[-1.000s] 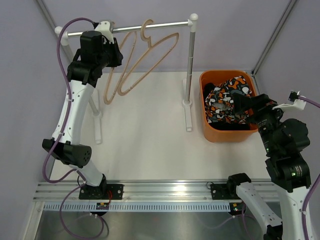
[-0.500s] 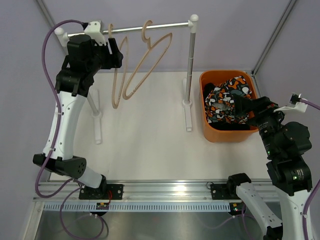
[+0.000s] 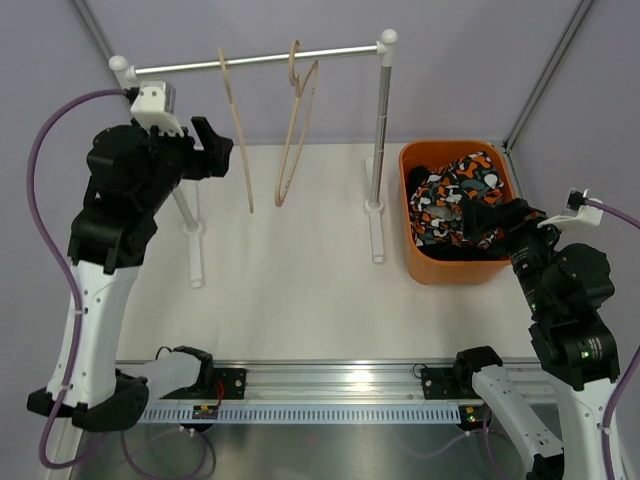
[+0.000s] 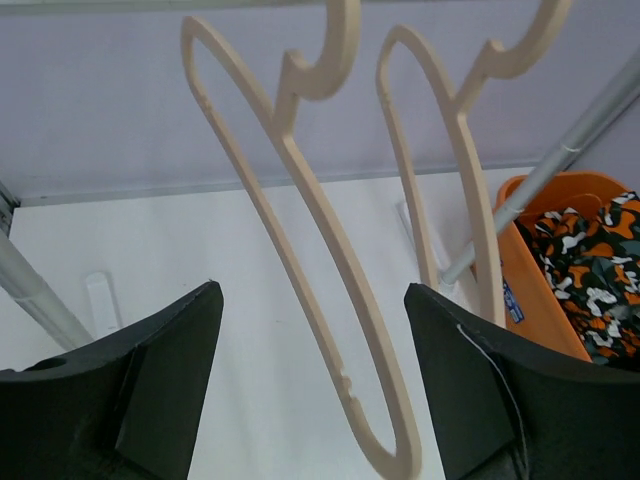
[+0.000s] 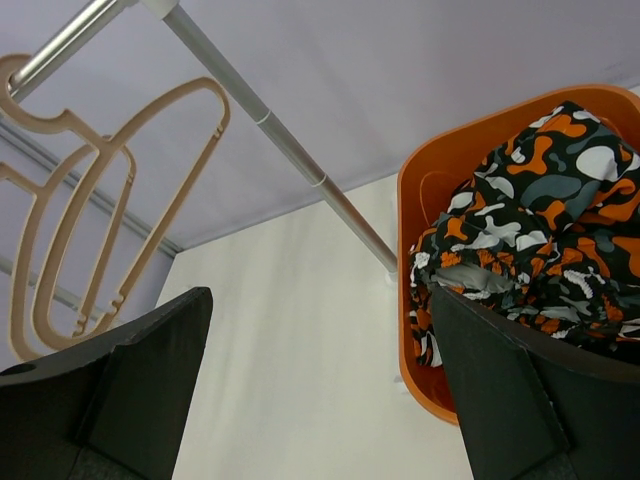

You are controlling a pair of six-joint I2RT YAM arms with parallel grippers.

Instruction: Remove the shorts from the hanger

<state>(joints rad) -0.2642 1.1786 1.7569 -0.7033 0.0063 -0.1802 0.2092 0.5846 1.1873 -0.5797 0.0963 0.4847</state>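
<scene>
Shorts (image 3: pixel 452 195) lie heaped in orange bin (image 3: pixel 418 265), right of frame; both hangers (image 3: pixel 296 120) hang bare at upper centre. We note left gripper (image 3: pixel 218 148) and right gripper (image 3: pixel 484 218) spread, empty. Risk: left gripper near hangers could snag one, unhooking it from rail (image 3: pixel 330 52).

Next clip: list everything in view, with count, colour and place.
rack: one, silver bar on white posts, back of table
hangers: two, beige, bare, on the rack
bin: one, orange, table's right side
patterned shorts: one pair, orange, black, grey, white, atop the bin's pile
black shorts: one pair, black, in the bin beneath them
table: one, white
left gripper: one, black, open, empty, by the hangers
right gripper: one, black, open, empty, over the bin
</scene>
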